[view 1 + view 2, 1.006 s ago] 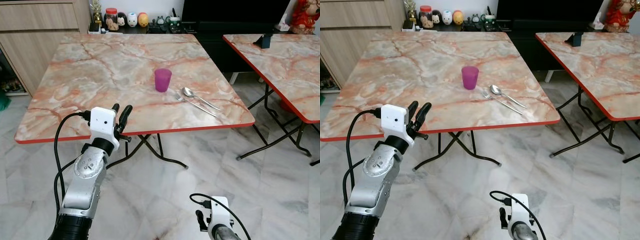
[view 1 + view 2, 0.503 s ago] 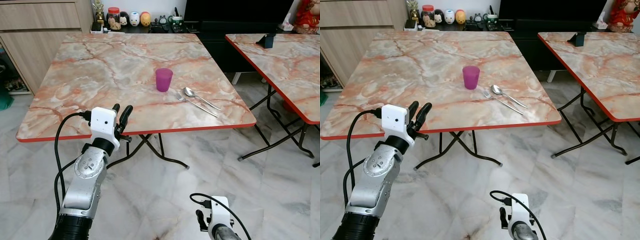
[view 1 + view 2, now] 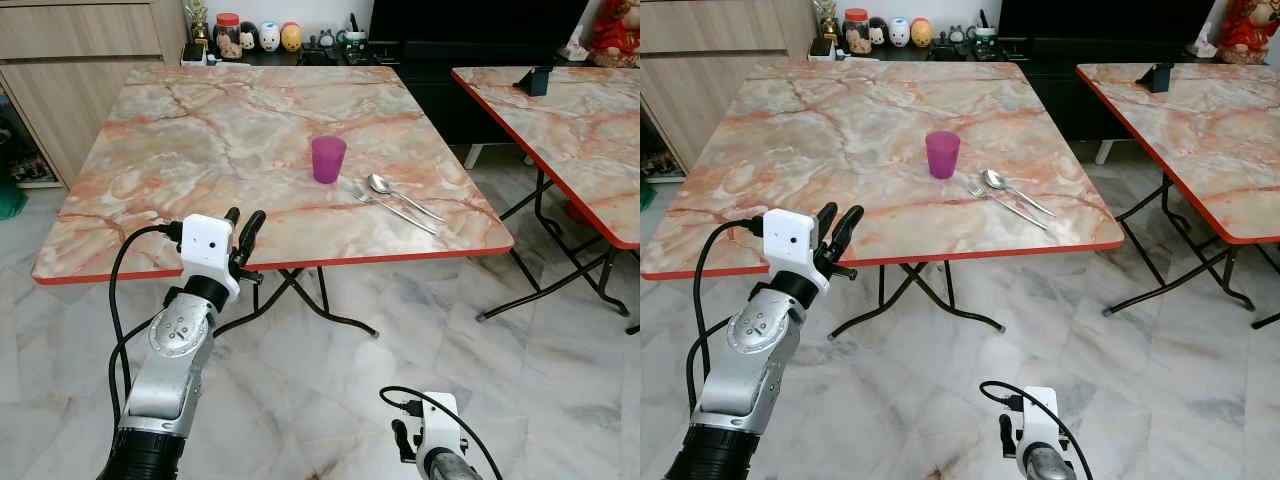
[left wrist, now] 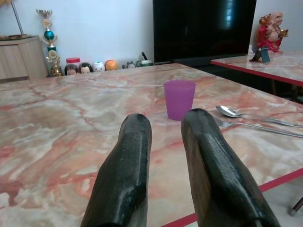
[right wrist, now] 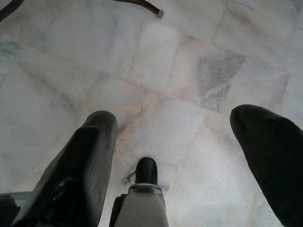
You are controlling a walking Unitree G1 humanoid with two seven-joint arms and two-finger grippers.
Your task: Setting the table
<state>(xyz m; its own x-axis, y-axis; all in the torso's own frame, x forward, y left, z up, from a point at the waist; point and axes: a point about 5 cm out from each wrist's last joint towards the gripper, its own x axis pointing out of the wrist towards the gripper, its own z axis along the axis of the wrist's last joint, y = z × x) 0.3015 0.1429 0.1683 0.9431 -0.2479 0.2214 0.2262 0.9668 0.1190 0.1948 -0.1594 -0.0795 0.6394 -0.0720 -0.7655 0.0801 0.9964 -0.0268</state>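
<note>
One purple cup (image 3: 327, 158) sits mid-frame on the tabltop (image 3: 200, 140), up and right of the left gripper (image 3: 243, 230), whose fingers are slightly apart and hold nothing. Nothing on the table has moved since before.

A: Where's the left hand (image 3: 243, 228)?
B: Raised in front of the body on its silver arm, black fingers (image 4: 128, 175) pointing forward, side by side with only a narrow gap between them, holding nothing.
A: And the right hand (image 5: 182, 156)?
B: Hanging low, pointing down at the floor, fingers spread wide apart, empty.
</note>
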